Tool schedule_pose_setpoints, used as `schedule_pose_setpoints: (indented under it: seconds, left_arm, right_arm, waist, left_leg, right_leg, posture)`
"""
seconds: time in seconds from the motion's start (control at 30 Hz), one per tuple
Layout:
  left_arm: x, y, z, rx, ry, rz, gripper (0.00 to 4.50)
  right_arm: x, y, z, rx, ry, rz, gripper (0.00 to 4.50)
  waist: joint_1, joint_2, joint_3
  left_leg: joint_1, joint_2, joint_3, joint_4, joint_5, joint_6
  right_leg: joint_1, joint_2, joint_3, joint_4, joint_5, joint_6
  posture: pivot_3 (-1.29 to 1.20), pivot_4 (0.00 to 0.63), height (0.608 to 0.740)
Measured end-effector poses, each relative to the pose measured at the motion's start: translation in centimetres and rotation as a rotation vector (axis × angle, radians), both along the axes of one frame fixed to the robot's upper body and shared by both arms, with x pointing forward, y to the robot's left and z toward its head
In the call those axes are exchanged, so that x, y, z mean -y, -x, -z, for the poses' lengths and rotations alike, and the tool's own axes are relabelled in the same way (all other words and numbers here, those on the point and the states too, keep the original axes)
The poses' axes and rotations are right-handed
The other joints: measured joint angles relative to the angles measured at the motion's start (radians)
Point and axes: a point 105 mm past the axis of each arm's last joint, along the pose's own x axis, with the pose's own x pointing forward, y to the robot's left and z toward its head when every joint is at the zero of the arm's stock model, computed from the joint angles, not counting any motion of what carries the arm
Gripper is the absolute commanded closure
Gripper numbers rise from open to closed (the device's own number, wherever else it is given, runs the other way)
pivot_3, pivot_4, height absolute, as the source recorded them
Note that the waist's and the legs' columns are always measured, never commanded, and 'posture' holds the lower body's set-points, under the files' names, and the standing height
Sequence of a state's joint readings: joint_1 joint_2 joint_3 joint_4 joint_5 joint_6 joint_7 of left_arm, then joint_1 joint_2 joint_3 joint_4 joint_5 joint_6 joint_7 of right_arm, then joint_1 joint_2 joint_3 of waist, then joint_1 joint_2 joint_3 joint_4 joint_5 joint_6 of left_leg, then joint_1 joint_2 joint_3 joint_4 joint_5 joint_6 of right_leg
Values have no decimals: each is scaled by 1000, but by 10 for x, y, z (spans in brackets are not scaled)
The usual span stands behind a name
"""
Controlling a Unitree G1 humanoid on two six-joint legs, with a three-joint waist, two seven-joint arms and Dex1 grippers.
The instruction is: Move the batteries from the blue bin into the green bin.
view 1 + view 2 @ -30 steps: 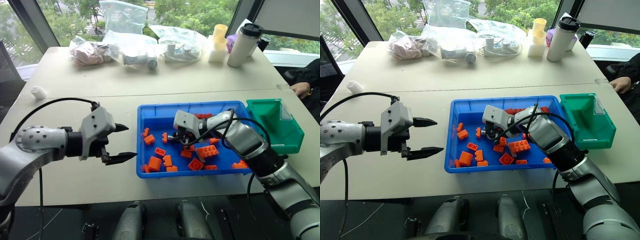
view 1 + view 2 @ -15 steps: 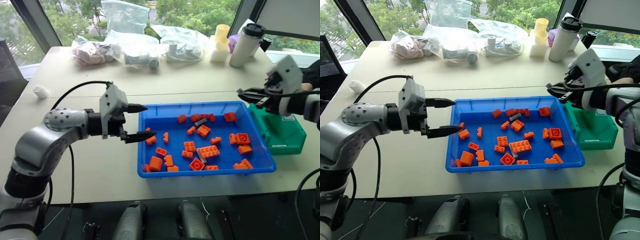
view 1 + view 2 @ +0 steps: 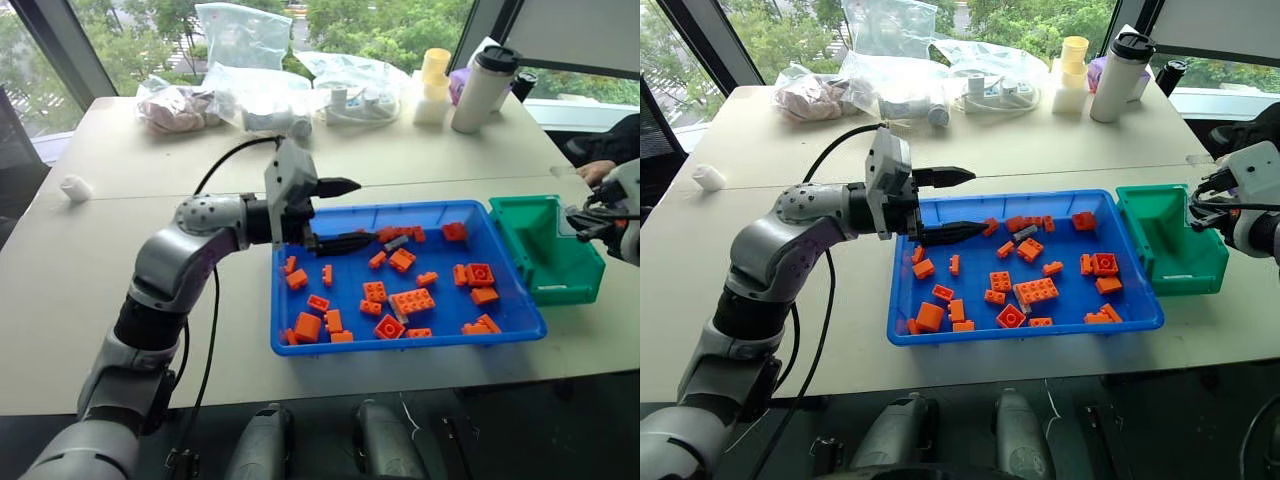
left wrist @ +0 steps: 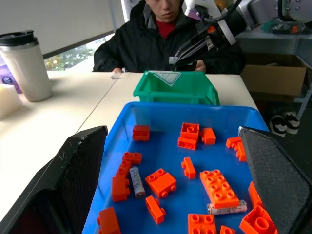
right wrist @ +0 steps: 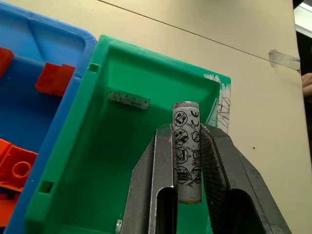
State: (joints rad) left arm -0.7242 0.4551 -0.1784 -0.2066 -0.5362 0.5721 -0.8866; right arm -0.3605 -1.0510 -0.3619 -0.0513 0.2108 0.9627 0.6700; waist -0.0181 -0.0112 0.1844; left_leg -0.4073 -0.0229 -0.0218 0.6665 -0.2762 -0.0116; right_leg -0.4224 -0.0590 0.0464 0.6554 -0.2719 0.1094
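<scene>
Right gripper (image 5: 187, 195) pinches 1 battery (image 5: 186, 158) over the green bin (image 5: 122, 161) — left gripper (image 3: 345, 213) spread.

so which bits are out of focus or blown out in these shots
Left wrist view: the left gripper's fingers are soft and dark up close, while the batteries stay sharp. Right wrist view: the held battery has a readable print and the green bin is evenly lit. Left eye view: the windows are bright behind the table.
</scene>
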Motion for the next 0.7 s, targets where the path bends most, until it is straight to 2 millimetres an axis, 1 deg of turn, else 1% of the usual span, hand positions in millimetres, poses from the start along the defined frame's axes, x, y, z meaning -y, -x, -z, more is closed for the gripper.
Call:
schedule_pose_setpoints:
  seconds: [0.1, 0.17, 0.2, 0.27, 0.3, 0.37, 0.4, 0.43, 0.47, 0.53, 0.57, 0.6, 0.67, 0.7]
  left_arm:
    - [-1, -2, 1, 10, -11, -10, 0]
    - [-2, -3, 2, 14, -20, -15, 0]
    - [-3, -3, 2, 16, -25, -18, 0]
    - [-6, -4, 2, 19, -33, -23, 0]
    - [-6, -4, 2, 19, -33, -26, 0]
    - [-7, -3, 3, 19, -37, -29, 0]
    - [-8, -3, 3, 21, -39, -31, 0]
    - [-9, -2, 3, 22, -43, -34, 0]
    - [-10, -2, 4, 18, -48, -39, 0]
    - [-14, -2, 8, 10, -65, -48, 0]
    - [-16, 0, 10, 7, -78, -46, 0]
    - [-19, 1, 13, -2, -94, -47, 0]
    - [-24, 5, 17, -9, -128, -41, 0]
    - [-25, 6, 17, -8, -138, -37, 0]
  right_arm:
    - [5, -4, 9, -17, 6, 18, 3777]
    - [6, -6, 11, -18, 11, 20, 3777]
    - [7, -6, 12, -17, 12, 20, 3529]
    - [7, -7, 12, -12, 18, 18, 2958]
    - [7, -8, 12, -11, 19, 19, 2596]
    - [7, -8, 13, -13, 17, 22, 1427]
    - [8, -8, 13, -12, 18, 25, 1037]
    - [8, -8, 13, -12, 18, 26, 481]
    - [7, -8, 13, -11, 17, 25, 44]
    - [5, -9, 13, -10, 8, 8, 44]
    - [-1, -9, 12, -5, 0, -27, 44]
    - [-8, -10, 9, 3, -4, -66, 44]
    - [-30, -10, 0, 22, -13, -202, 44]
    - [-38, -9, -3, 26, -12, -247, 44]
  waist:
    - [5, 0, 0]
    - [6, 0, 0]
    - [7, 0, 0]
    - [7, 0, 0]
    - [7, 0, 0]
    - [7, 0, 0]
    - [6, 0, 0]
    - [6, 0, 0]
    - [6, 0, 0]
    - [5, 0, 0]
    - [4, 0, 0]
    - [2, 0, 0]
    - [1, 0, 0]
    - [3, 0, 0]
  left_leg:
    - [0, 0, 0, 0, 0, 0]
    - [0, 0, 0, 0, 0, 0]
    - [0, 0, 0, 0, 0, 0]
    - [0, 0, 0, 0, 0, 0]
    - [0, 0, 0, 1, 0, 0]
    - [0, 0, 0, 1, 0, 0]
    - [0, 0, 0, 1, 0, 0]
    - [0, 0, 0, 1, 0, 0]
    - [0, 0, 0, 1, 0, 0]
    - [0, 0, 0, 0, 0, 0]
    - [0, 0, 0, 0, 0, 0]
    - [0, 0, 0, 0, 0, 0]
    - [0, 1, 0, 0, 0, 0]
    - [0, 1, -1, 0, 0, 0]
  right_leg:
    - [0, 0, 0, 0, 0, 0]
    - [0, -1, 0, 0, 0, 0]
    - [0, -1, 0, 0, 0, 0]
    - [0, -1, 0, 0, 0, 0]
    - [0, -1, 0, 0, 0, 0]
    - [0, -1, 0, 0, 0, 0]
    - [0, -1, 0, 0, 0, 0]
    - [0, -1, 0, 0, 0, 0]
    - [0, -1, 0, 0, 0, 0]
    - [0, -1, 0, 0, 0, 0]
    - [0, 0, 0, 0, 0, 0]
    - [0, 0, 0, 0, 0, 0]
    - [0, 1, 0, 0, 0, 0]
    - [0, 1, 0, 0, 0, 0]
  posture:
    - [0, 150, 740]
    - [0, 150, 740]
    - [0, 150, 740]
    - [0, 150, 740]
    - [0, 150, 740]
    - [0, 150, 740]
    - [0, 150, 740]
    - [0, 150, 740]
    - [0, 150, 740]
    - [0, 150, 740]
    - [0, 150, 740]
    - [0, 150, 740]
    - [0, 150, 740]
    - [0, 150, 740]
